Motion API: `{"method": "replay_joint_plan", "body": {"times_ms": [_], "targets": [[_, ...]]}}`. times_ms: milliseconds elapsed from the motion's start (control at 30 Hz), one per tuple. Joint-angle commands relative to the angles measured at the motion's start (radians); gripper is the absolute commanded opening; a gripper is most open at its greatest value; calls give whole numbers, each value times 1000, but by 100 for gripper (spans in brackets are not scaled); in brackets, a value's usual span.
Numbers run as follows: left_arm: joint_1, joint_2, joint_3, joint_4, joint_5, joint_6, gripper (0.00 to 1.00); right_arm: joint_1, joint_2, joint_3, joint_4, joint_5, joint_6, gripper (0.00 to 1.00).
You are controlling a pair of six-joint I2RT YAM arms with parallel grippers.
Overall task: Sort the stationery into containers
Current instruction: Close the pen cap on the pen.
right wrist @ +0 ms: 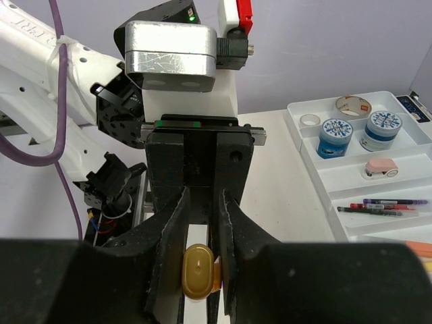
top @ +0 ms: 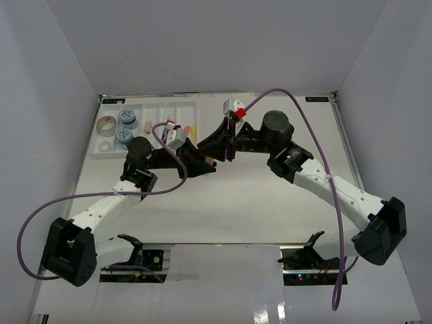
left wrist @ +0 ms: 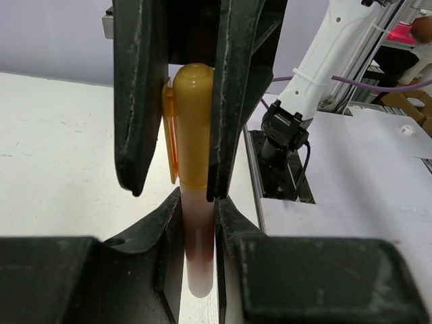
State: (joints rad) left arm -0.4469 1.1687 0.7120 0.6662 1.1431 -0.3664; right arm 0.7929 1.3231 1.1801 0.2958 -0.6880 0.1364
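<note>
- Closest to my left wrist lens, the left gripper (left wrist: 198, 202) is clenched on the pale barrel of the orange marker (left wrist: 192, 121).
- Overhead, I see the white tray (top: 169, 108) at ten o'clock, holding tape rolls (right wrist: 353, 104), tubs (right wrist: 335, 137), a pink eraser (right wrist: 381, 167) and pens (right wrist: 388, 202).
- Centre of view: the marker spans both grippers.
- Reaching in from two o'clock, the right gripper (left wrist: 177, 185) pinches the marker's cap.

Top external view: bright, even, diffuse light from above. The white table (top: 270, 196) shows a sheen along its near edge, and the arms cast only faint, soft shadows.

Left wrist view: the orange marker (left wrist: 192, 135) has a sharp cap, but its lower barrel is washed out and blurred. The left gripper (left wrist: 198, 202) reads near-black and defocused.

Right wrist view: the foreground is soft and the tray (right wrist: 337, 182) is in focus.
</note>
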Motion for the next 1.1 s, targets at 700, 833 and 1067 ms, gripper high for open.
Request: {"method": "replay_joint_plan", "body": {"times_ms": [700,833,1067], "targets": [[5,-58,132,-17,64,38,0,16,-13,-102,-149,-31,-49,8],[5,-53,150,16,44,26,0,17,-4,-99,-187,-24,-46,8],[5,-37,188,90,20,8,0,17,16,-112,-202,-38,-24,8]]}}
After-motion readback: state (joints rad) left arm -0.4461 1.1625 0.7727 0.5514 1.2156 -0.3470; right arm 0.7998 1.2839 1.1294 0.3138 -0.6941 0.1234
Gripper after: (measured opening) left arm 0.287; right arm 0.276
